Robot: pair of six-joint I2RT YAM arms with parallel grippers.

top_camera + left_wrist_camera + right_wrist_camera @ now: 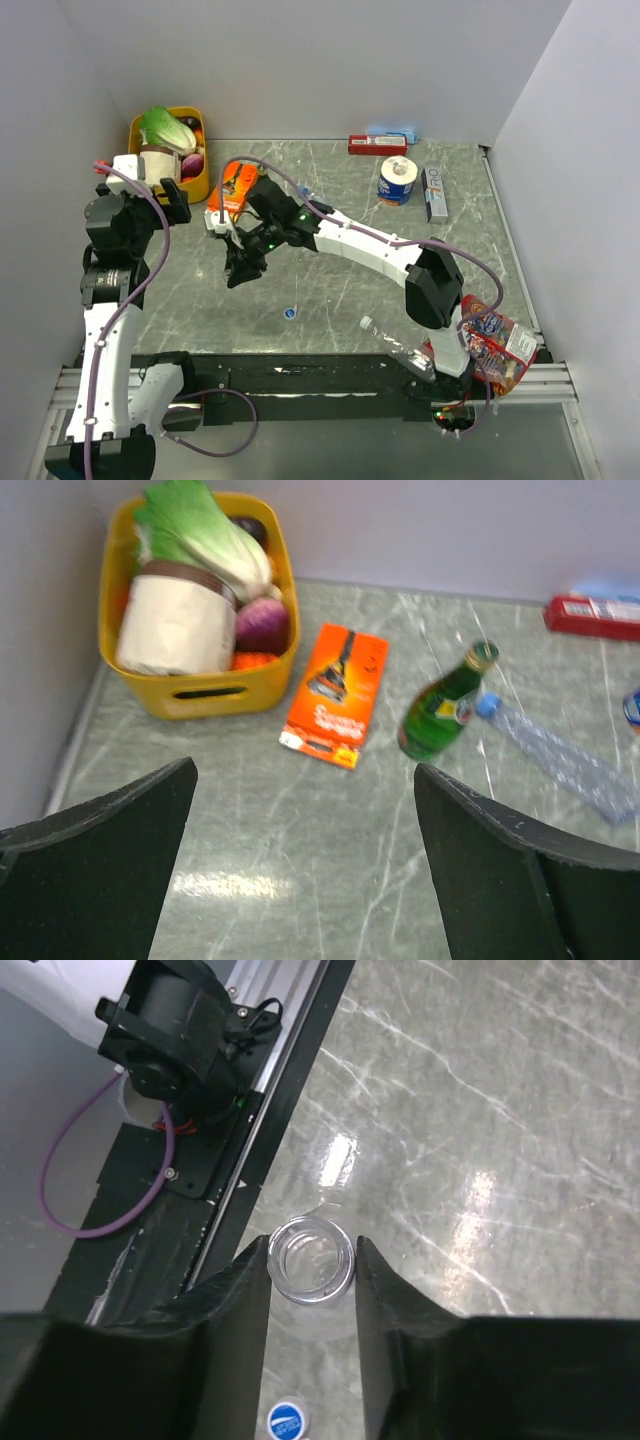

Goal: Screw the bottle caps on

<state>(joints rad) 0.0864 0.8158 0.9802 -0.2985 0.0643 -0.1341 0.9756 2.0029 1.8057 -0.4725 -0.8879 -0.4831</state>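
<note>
The right arm stretches leftward across the table [200, 300], wrist bent down, and the right gripper [243, 262] is clamped on the neck of a clear bottle [312, 1260] whose open mouth faces the wrist camera. A loose blue cap [287, 1421] lies on the table close by. The left arm stands folded at the left side; the left gripper [305, 772] hangs above the table, fingers spread wide and holding nothing, facing a yellow basket [215, 695], an orange packet [335, 695], a green bottle [440, 710] and a capped bottle [560, 758] lying just beside it
</note>
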